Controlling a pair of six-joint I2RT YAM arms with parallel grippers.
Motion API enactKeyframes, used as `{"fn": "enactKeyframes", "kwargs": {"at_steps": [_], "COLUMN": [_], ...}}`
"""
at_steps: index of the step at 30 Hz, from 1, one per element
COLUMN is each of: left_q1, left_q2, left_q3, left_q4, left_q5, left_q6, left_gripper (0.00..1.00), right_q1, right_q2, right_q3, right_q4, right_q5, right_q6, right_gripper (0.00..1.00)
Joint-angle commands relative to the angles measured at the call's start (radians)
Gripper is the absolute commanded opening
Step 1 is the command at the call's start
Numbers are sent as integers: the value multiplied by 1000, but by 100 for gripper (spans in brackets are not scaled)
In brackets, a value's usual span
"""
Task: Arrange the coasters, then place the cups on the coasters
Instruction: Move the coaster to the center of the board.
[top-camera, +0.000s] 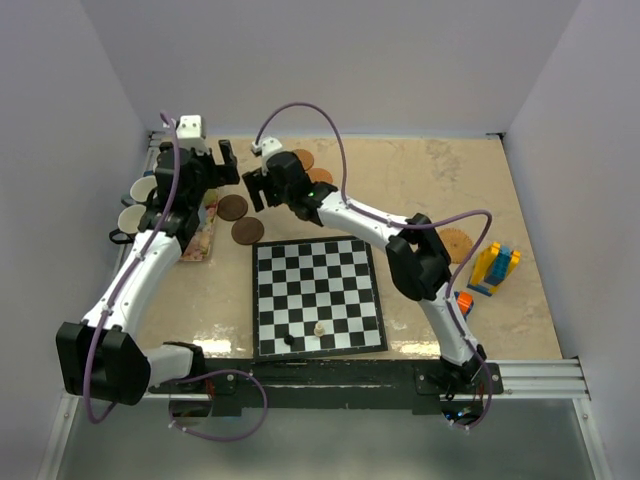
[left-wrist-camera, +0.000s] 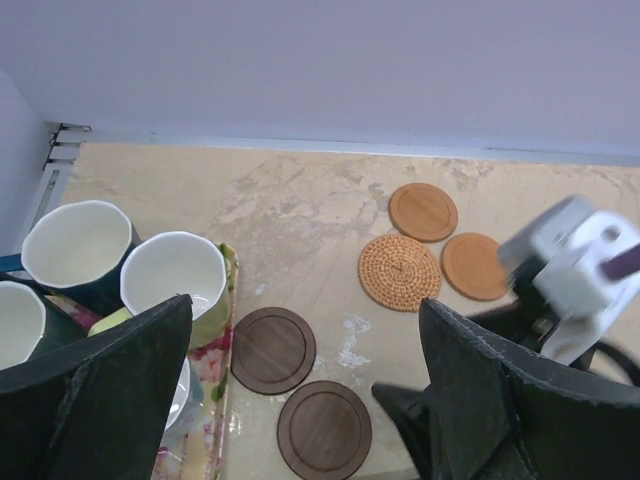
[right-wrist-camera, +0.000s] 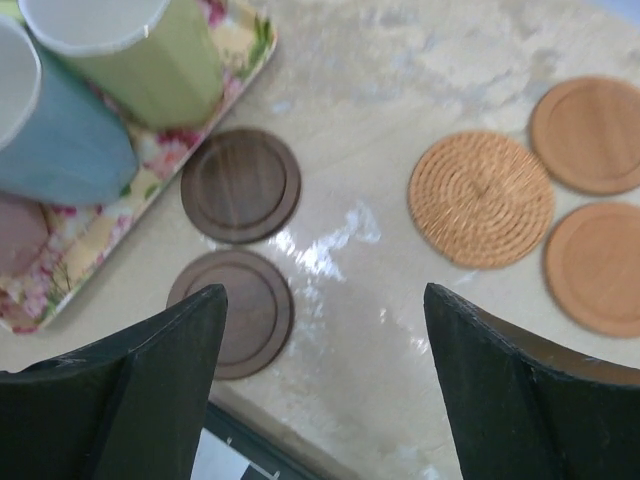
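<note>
Two dark brown coasters (top-camera: 232, 207) (top-camera: 247, 231) lie side by side next to the floral mat (right-wrist-camera: 213, 128). A woven coaster (right-wrist-camera: 481, 198) and two orange coasters (right-wrist-camera: 588, 133) (right-wrist-camera: 595, 268) lie further right. Another woven coaster (top-camera: 455, 243) sits alone beyond the chessboard. The cups stand on the mat: pale green (right-wrist-camera: 140, 55), light blue (right-wrist-camera: 55, 140), pink (right-wrist-camera: 20, 235), and two dark ones (left-wrist-camera: 78, 245). My right gripper (right-wrist-camera: 323, 292) hangs open over bare table between the dark and woven coasters. My left gripper (left-wrist-camera: 305, 305) is wide open above the dark coasters (left-wrist-camera: 272, 349), holding nothing.
A black-and-white chessboard (top-camera: 318, 296) with two small pieces (top-camera: 288, 340) (top-camera: 319, 328) lies in the middle front. Coloured blocks (top-camera: 495, 268) and a small orange piece (top-camera: 464, 302) sit at the right. Walls close the back and sides.
</note>
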Motion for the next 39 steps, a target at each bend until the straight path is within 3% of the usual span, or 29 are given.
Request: {"fn": "enactKeyframes", "kwargs": {"at_steps": [1, 23, 33, 39], "left_q1": [1, 12, 16, 18], "left_q2": [-27, -80, -75, -73], "left_q3": [-16, -33, -33, -31], "left_q4": [48, 64, 65, 65], "left_q5": [-68, -125, -119, -116], "left_q6": [-29, -32, -30, -30], "left_gripper": [100, 100, 100, 100], "right_q1": [70, 153, 154, 153], "right_q2": [15, 221, 278, 298], "right_q3": [-35, 109, 171, 171], "right_q4": [-5, 2, -41, -93], "right_q5": [74, 119, 24, 88], "right_q6": [-19, -123, -151, -126], "right_gripper": [85, 93, 95, 93]}}
